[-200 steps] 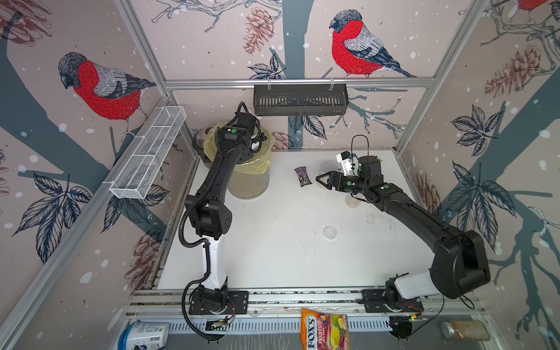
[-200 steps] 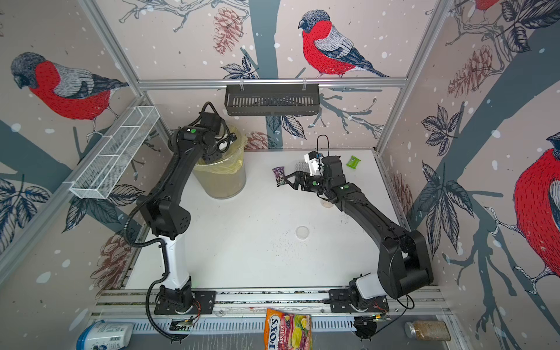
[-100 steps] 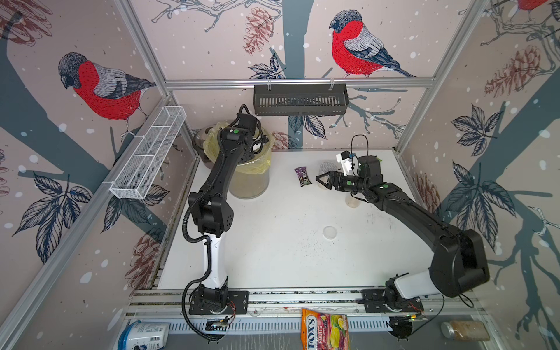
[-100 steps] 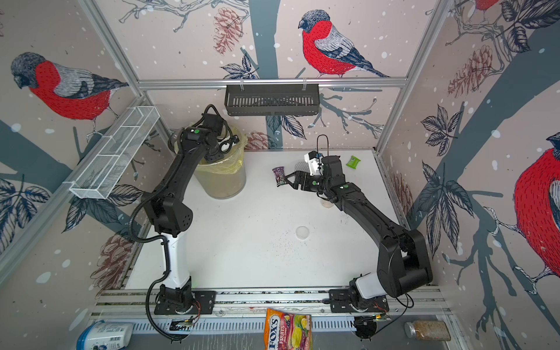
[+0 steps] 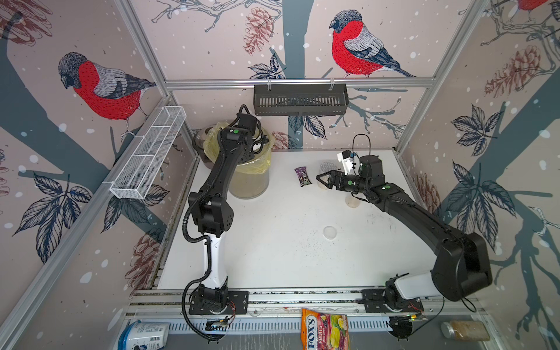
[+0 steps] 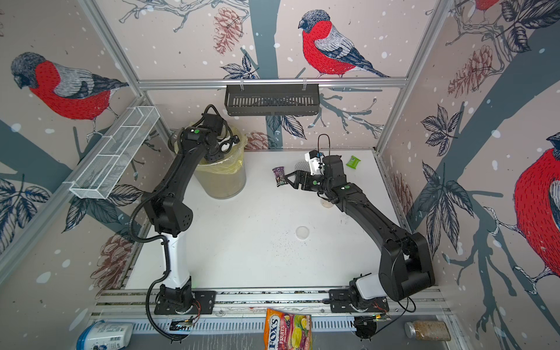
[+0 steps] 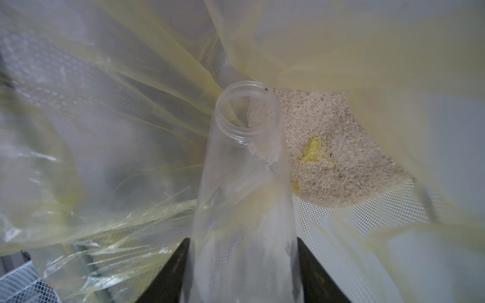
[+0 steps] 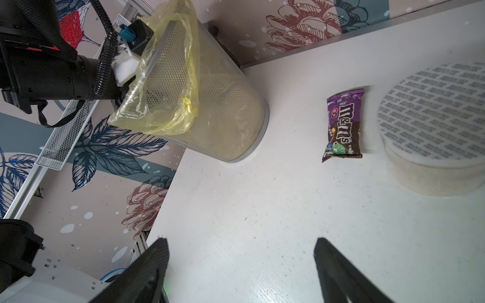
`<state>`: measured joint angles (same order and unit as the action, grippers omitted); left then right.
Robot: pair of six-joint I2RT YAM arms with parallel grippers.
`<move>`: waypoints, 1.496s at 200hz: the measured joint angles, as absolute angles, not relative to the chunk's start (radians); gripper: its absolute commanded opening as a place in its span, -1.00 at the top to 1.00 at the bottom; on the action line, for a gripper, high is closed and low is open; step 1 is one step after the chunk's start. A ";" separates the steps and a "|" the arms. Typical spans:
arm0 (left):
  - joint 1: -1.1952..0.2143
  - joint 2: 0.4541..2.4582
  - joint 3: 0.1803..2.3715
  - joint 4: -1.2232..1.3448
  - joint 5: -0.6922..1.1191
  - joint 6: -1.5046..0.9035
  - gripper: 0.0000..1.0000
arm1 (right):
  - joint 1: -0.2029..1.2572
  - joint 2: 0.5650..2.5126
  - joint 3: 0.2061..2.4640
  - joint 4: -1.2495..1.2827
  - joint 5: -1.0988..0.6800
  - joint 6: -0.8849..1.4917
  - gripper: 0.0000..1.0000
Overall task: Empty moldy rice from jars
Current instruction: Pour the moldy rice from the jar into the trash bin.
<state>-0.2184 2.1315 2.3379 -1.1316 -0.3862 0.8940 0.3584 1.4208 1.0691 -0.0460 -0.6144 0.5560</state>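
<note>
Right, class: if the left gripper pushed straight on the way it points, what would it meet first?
The left gripper holds an open jar aimed into the bin, so the jar's mouth would likely press into the yellow liner beside the rice heap; depth is unclear.

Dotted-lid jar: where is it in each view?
Top view: dotted-lid jar just right of the M&M's packet.
Top view: same spot, packet on its left.
Left wrist: not in it.
Right wrist: beside the packet, jar cut by the frame edge.
Landmark: the M&M's packet.
</note>
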 measured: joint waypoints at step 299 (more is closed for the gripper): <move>-0.146 2.088 2.347 -1.088 -0.345 0.785 1.00 | 0.412 1.445 1.114 -0.018 -0.562 0.616 -0.75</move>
